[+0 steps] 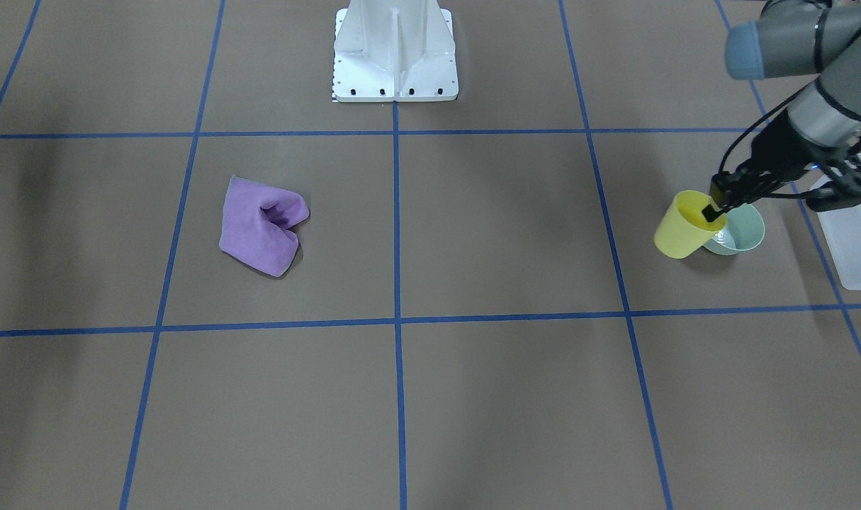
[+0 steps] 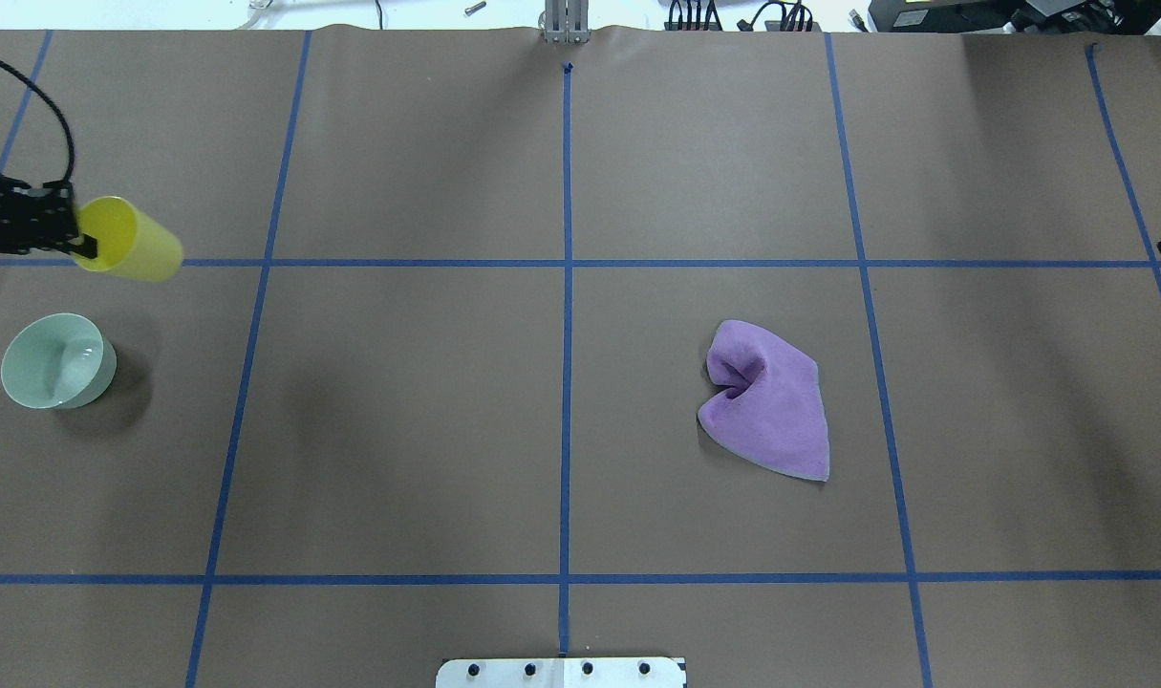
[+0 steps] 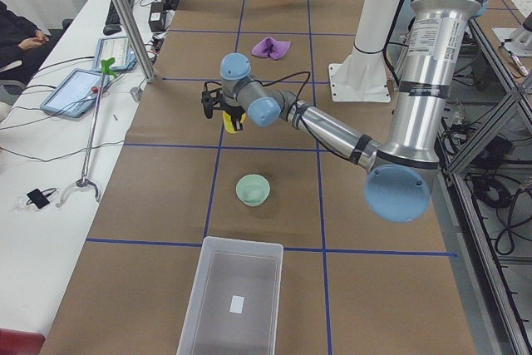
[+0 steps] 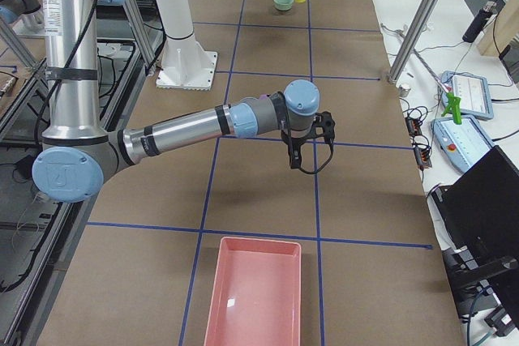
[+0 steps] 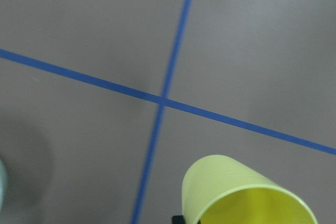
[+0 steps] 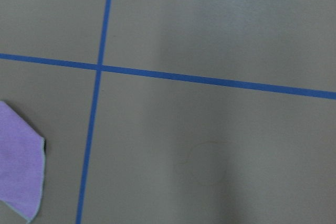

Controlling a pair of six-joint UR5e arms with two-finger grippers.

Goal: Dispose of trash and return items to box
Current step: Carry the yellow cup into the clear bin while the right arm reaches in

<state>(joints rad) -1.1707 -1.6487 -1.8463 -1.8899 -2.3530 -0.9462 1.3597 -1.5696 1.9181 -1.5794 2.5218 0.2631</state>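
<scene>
My left gripper (image 1: pixel 713 207) is shut on the rim of the bright-yellow cup (image 1: pixel 682 230), one finger inside it, and holds it tilted above the table. In the overhead view the gripper (image 2: pixel 87 247) and cup (image 2: pixel 133 251) are at the far left, beyond the pale green bowl (image 2: pixel 53 360). The cup also shows in the left wrist view (image 5: pixel 241 195). The translucent white box (image 3: pixel 233 297) stands at the left table end, apart from the cup. My right gripper (image 4: pixel 306 153) hangs over bare table near the right end; it is open.
A crumpled purple cloth (image 2: pixel 771 401) lies on the right half of the table. A pink tray (image 4: pixel 255 297) stands at the right table end. The white robot base (image 1: pixel 395 57) is at the middle of the near edge. Blue tape lines grid the brown table.
</scene>
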